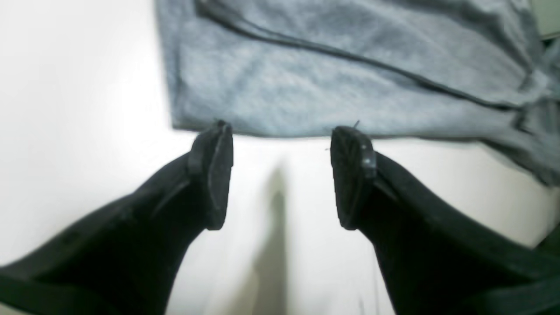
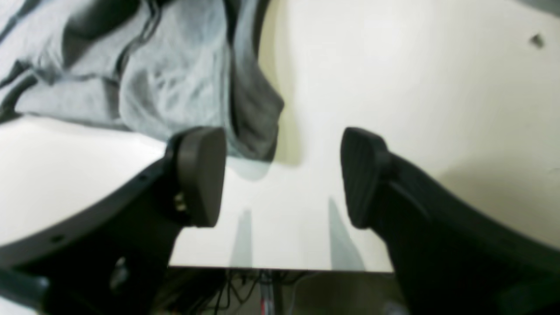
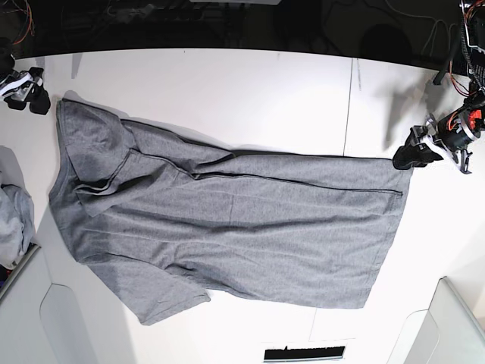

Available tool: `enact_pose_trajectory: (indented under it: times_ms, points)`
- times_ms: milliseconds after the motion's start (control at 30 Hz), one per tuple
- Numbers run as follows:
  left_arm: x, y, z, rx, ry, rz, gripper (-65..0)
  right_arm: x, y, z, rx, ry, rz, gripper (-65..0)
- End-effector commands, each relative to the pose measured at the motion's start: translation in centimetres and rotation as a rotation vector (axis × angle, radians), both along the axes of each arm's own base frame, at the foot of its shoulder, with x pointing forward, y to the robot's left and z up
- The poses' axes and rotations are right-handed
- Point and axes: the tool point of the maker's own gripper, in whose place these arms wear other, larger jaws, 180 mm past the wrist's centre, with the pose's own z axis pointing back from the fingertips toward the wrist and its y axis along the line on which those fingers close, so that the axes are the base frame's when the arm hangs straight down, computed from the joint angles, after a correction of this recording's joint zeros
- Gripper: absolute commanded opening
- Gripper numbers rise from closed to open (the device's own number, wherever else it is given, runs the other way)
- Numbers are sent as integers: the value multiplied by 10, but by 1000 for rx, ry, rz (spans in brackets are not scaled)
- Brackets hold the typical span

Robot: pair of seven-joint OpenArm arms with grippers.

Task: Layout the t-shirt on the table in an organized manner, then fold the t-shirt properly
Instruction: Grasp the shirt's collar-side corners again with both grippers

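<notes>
A: Between the left hand's [image 1: 282,131] spread black pads, nothing but bare white counter [image 1: 65,109]. Open and empty, tips right at the hem edge of the large heather dark-grey cotton t-shirt [image 1: 328,78].

B: Same on the other side?

A: Yes. Right hand [image 2: 280,135] open too, gripping nothing, one pad just beside a drooping dark-edged corner of cloth, not far from an edge of the counter.

B: And farther out, from above?

A: Left hand [image 3: 417,155] at the hem corner, right hand [image 3: 26,83] near the shoulder end. T-shirt [image 3: 242,220] stretched lengthwise across the smooth white counter [image 3: 227,98]. Far long side doubled over along a dark seam, shoulder end bunched into a flap, one sleeve splayed at the near side.

B: Risks?

A: Probably closing on the top layer only at the doubled edge, then dragging a crease in rather than out. Likely also pinching air if lowered short of the hem. Uneven pulling by the two hands: skewed cloth, crooked fold later.

B: Anything nearby to catch?

A: Paler grey cloth bundle [image 3: 15,216] just off the shoulder end. Easy to snag with a wide sweep.
</notes>
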Motion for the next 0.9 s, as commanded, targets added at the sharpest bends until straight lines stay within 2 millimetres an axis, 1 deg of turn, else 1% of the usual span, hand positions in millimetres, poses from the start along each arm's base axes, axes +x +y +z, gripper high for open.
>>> enact_pose_trajectory:
  times_ms: [0,100,233,333,400,500,600,733,867]
  points:
    - [11,7,14,25,-46,-9,-272,7,-4,9,-23,-30,15,-243]
    - [13,10,14,60,-66,-9,-272,7,-1,5,-23,-23,22,-243]
    - [16,18,6,124,-52,35,-272,4,-6,-4,-2,-19,-13,-242]
    - [17,17,1,140,-45,49,-272,3,-9,-12,16,-8,-34,-242]
    - [21,18,1,151,-47,57,-272,7,-8,-13,23,-11,-36,-242]
    - [27,17,2,153,-53,69,-272,11,-3,-15,33,-11,-27,-242]
    - [32,20,4,166,-56,84,-272,10,7,-19,55,-7,-23,-242]
    - [33,20,4,170,-59,87,-272,10,20,-25,86,-7,-26,-243]
    - [32,23,3,200,-61,79,-273,10,25,-27,98,-9,-27,-243]
